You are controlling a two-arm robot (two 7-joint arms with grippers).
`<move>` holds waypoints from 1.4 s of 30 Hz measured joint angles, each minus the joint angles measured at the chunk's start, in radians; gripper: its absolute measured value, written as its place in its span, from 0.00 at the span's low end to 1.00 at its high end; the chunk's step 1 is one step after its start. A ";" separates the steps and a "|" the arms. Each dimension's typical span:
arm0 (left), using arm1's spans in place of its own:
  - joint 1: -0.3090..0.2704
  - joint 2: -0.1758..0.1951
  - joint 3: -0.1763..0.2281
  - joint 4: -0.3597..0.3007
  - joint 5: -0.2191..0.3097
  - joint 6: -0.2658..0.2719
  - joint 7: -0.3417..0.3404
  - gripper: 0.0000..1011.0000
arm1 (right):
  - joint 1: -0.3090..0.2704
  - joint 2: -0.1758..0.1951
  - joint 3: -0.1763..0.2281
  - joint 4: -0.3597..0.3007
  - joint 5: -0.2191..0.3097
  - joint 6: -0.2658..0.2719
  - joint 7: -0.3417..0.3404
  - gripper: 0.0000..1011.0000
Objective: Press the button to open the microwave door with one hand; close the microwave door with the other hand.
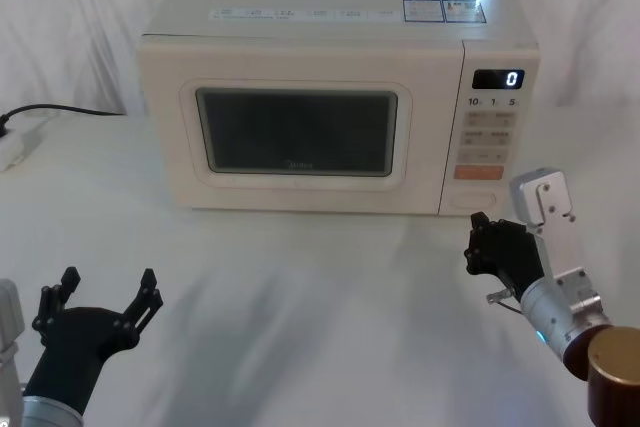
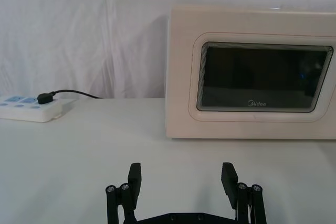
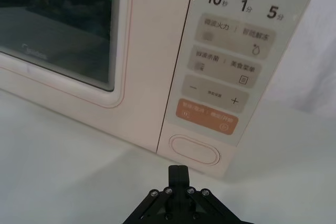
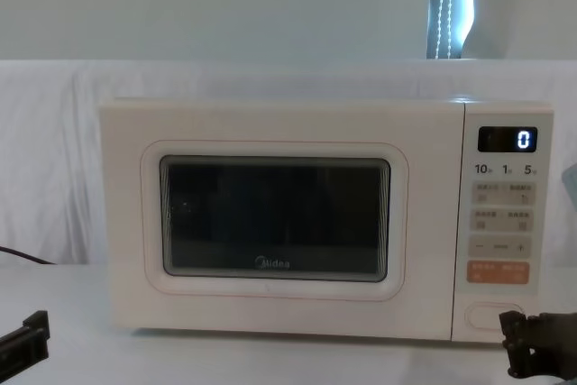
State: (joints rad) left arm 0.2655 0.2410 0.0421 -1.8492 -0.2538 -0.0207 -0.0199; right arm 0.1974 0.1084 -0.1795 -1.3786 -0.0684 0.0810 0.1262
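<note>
The cream microwave stands at the back of the table, its door (image 1: pixel 300 127) (image 4: pixel 275 218) (image 2: pixel 252 77) flush with the front and its dark window facing me. The wide pill-shaped button (image 1: pixel 473 199) (image 3: pixel 194 149) (image 4: pixel 494 315) sits at the bottom of the control panel, under the orange key. My right gripper (image 1: pixel 485 244) (image 3: pixel 178 174) (image 4: pixel 518 349) is shut, its tips a short way in front of the button and not touching it. My left gripper (image 1: pixel 105 292) (image 2: pixel 181 179) rests open, low at the near left, well short of the door.
A white power strip (image 2: pixel 29 107) with a black plug and cable (image 1: pixel 60 110) lies at the left, beside the microwave. A white cloth covers the table (image 1: pixel 320 297), and a white curtain hangs behind.
</note>
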 joint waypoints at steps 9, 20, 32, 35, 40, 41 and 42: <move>0.000 0.000 0.000 0.000 0.000 0.000 0.000 0.99 | 0.049 -0.015 0.000 0.078 0.001 -0.014 0.002 0.00; 0.000 0.000 0.000 0.000 0.000 0.000 0.000 0.99 | 0.098 -0.028 -0.002 0.151 0.001 -0.031 0.001 0.00; 0.000 0.000 0.000 0.000 0.000 0.000 0.000 0.99 | 0.146 -0.035 0.001 0.221 -0.001 -0.042 -0.010 0.00; 0.000 0.000 0.000 0.000 0.000 0.000 0.000 0.99 | 0.156 -0.037 0.005 0.237 -0.002 -0.045 -0.016 0.00; 0.000 0.000 0.000 0.000 0.000 0.000 0.000 0.99 | 0.167 -0.042 0.010 0.257 -0.004 -0.049 -0.024 0.00; 0.000 0.000 0.000 0.000 0.000 0.000 0.000 0.99 | 0.168 -0.042 0.010 0.260 -0.006 -0.049 -0.026 0.00; 0.000 0.000 0.000 0.000 0.000 0.000 0.000 0.99 | 0.169 -0.042 0.011 0.262 -0.006 -0.049 -0.027 0.00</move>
State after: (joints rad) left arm 0.2655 0.2410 0.0421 -1.8492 -0.2538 -0.0208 -0.0199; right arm 0.3665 0.0661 -0.1689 -1.1170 -0.0748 0.0322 0.0989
